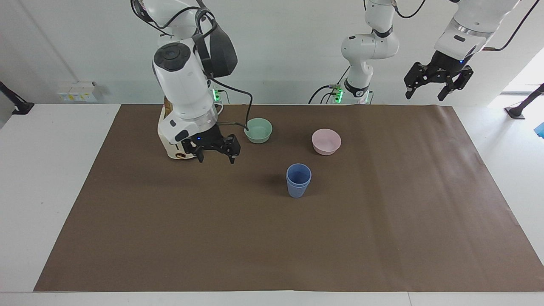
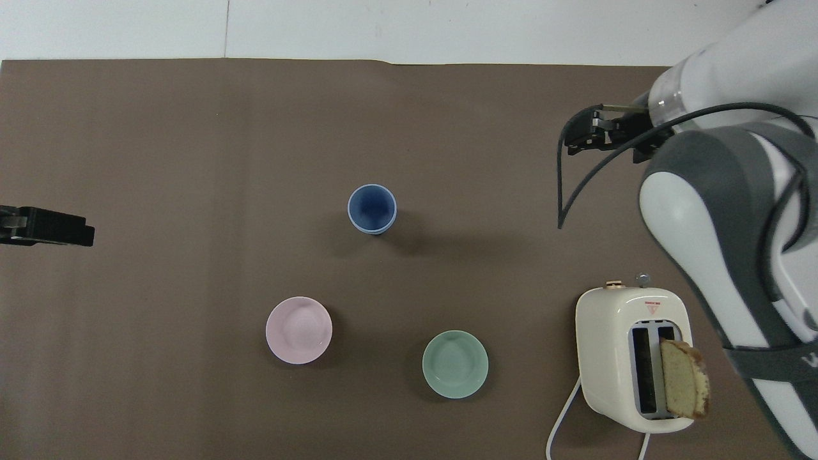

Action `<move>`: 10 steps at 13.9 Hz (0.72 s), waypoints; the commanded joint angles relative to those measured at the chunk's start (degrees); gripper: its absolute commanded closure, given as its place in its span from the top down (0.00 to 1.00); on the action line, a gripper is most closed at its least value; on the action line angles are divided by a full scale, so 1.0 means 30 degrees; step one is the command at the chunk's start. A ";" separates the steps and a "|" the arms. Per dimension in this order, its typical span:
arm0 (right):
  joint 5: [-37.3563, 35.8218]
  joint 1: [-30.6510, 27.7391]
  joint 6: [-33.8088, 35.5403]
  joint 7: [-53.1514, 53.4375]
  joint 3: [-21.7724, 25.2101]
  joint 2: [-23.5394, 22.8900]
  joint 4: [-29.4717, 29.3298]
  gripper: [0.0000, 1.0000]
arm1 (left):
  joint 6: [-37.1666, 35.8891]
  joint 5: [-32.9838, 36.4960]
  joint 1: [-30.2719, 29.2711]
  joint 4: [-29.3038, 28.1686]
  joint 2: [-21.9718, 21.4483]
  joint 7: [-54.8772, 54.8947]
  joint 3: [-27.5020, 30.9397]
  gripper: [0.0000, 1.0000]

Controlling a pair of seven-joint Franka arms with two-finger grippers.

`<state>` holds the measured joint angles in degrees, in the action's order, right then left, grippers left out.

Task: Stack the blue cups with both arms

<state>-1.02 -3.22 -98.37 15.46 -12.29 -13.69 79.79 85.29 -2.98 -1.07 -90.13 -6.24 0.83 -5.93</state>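
The two blue cups (image 1: 298,180) stand nested, one inside the other, upright in the middle of the brown mat (image 1: 382,221); from above the blue cups (image 2: 372,209) show as one round rim. My right gripper (image 1: 216,160) hangs open and empty over the mat beside the toaster, well apart from the cups, and it shows in the overhead view too (image 2: 597,137). High over the left arm's end of the table my left gripper (image 1: 425,97) waits, open and empty. In the overhead view the left gripper's black tip (image 2: 64,230) enters at the edge.
A cream toaster (image 1: 168,136) (image 2: 632,358) holding a bread slice (image 2: 684,383) stands toward the right arm's end. A mint-green bowl (image 1: 258,130) (image 2: 455,364) and a pink bowl (image 1: 326,141) (image 2: 298,330) sit nearer to the robots than the cups.
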 commanded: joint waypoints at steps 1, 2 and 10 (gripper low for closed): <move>-0.0129 -0.0128 0.0910 -0.1020 0.1452 0.1162 0.0297 1.00 | -0.0451 -0.0177 -0.0260 0.0159 -0.0175 0.0046 -0.0105 1.00; -0.0129 -0.0186 0.1204 -0.1776 0.2039 0.1396 0.0210 1.00 | -0.0423 -0.0177 -0.0260 0.0159 -0.0175 0.0046 -0.0105 1.00; -0.0627 -0.0538 0.3870 -0.5534 0.3949 0.2715 -0.0376 1.00 | -0.0422 -0.0177 -0.0260 0.0159 -0.0175 0.0046 -0.0105 1.00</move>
<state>-1.70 -4.41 -88.74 0.12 0.34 -6.66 79.08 85.24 -2.98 -1.07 -90.13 -6.24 0.83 -5.92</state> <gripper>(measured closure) 0.000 0.000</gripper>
